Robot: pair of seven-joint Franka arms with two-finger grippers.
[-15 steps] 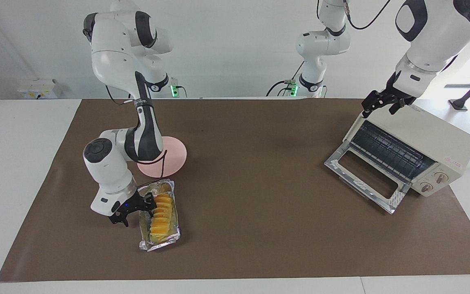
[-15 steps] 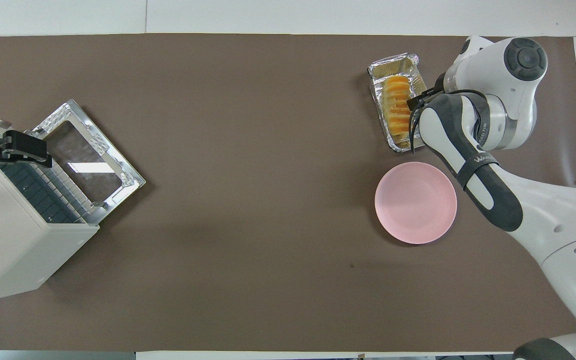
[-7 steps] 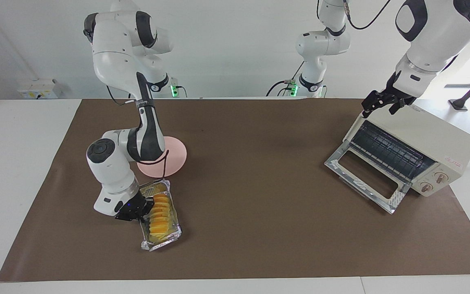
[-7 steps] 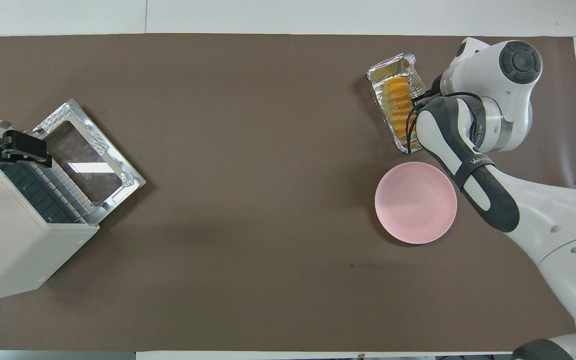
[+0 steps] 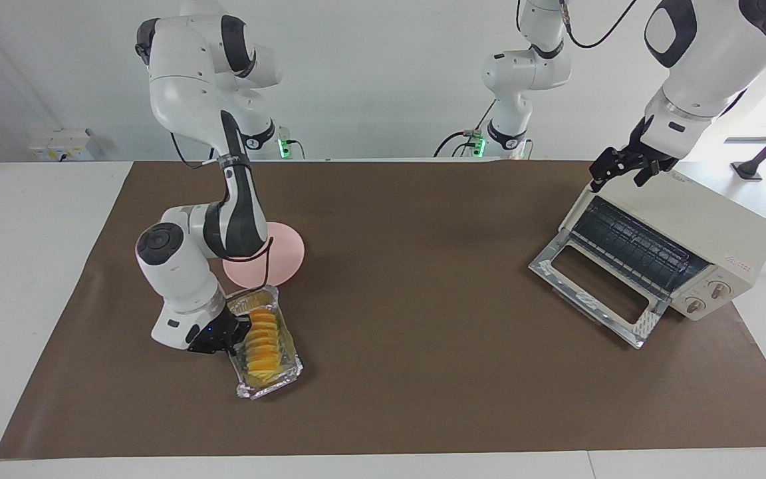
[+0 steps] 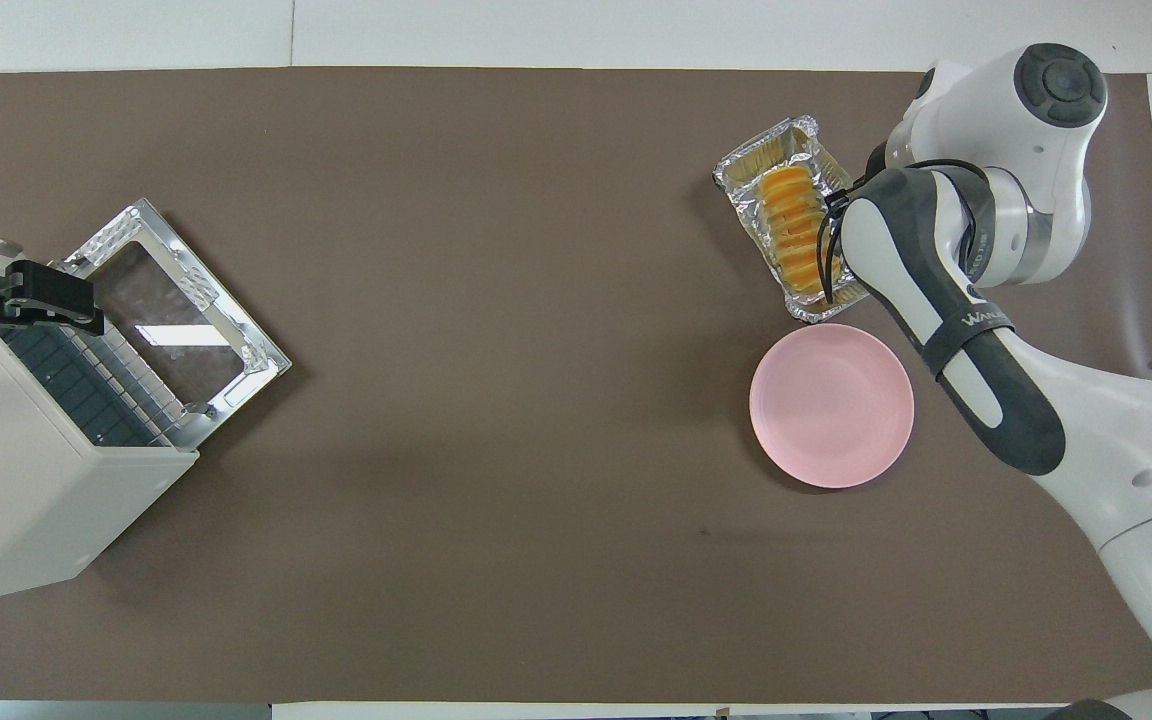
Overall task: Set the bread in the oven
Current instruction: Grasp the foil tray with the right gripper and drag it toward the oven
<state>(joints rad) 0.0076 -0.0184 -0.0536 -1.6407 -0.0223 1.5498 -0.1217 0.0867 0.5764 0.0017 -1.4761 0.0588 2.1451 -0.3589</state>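
Observation:
The bread [image 5: 263, 339], a ridged yellow-orange loaf, lies in a crinkled foil tray [image 5: 276, 382] near the right arm's end of the table; it also shows in the overhead view [image 6: 796, 225]. My right gripper [image 5: 235, 332] is low at the tray's long side, shut on its rim beside the loaf. The cream oven [image 5: 702, 226] stands at the left arm's end with its glass door [image 5: 596, 293] dropped open and the rack showing. My left gripper [image 5: 619, 176] waits open just over the oven's top edge above the opening.
A round pink plate [image 5: 283, 256] sits next to the tray, nearer to the robots, partly covered by the right arm. The brown mat [image 5: 423, 319] stretches bare between tray and oven. The oven's knobs [image 5: 705, 296] are beside the door.
The right gripper's fingers closed on the tray's rim. The tray with the bread has turned a little and shifted slightly. The left arm has not moved.

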